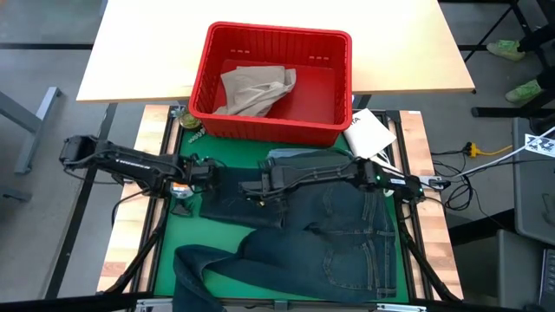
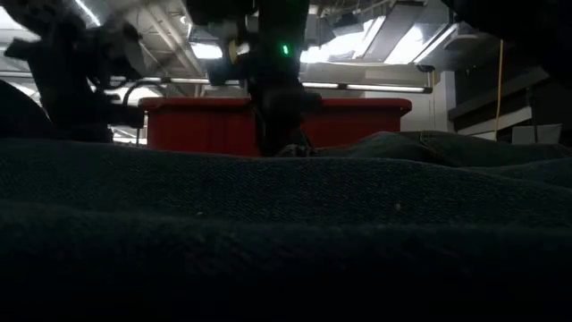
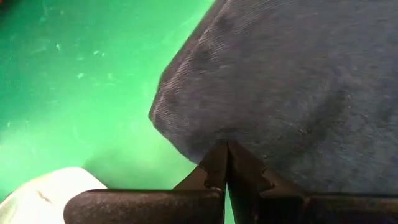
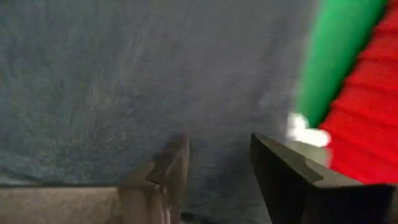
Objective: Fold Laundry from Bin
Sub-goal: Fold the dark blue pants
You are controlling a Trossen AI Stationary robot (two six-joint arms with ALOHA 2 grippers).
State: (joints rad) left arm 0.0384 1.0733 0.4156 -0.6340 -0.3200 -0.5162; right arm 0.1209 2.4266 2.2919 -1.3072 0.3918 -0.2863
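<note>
Dark blue denim jeans (image 1: pixel 329 225) lie spread on the green mat (image 1: pixel 178 227). One leg reaches toward the table's left, and the other is bunched at the near left (image 1: pixel 199 269). My left gripper (image 1: pixel 201 178) is shut at the left end of the far leg. My right gripper (image 1: pixel 249 189) is open over the same leg, its fingers on either side of bare denim (image 4: pixel 217 124) in the right wrist view. The red bin (image 1: pixel 270 80) stands at the far side with a tan garment (image 1: pixel 253 89) inside. The light blue garment peeks out from under the far edge of the jeans, and the dark green garment is out of view. My left gripper has the edge of the denim (image 3: pixel 225 135) just beyond its two shut fingertips, close to the leg's corner (image 3: pixel 157 112). The fingers come low from the table's left. The denim lies flat on the mat beyond the fingers.
A white flat packet (image 1: pixel 368 132) lies at the far right next to the bin. Bare green mat shows left of the jeans (image 3: pixel 74 74). In the low view the jeans (image 2: pixel 286 233) fill the foreground and the bin (image 2: pixel 357 121) stands behind them.
</note>
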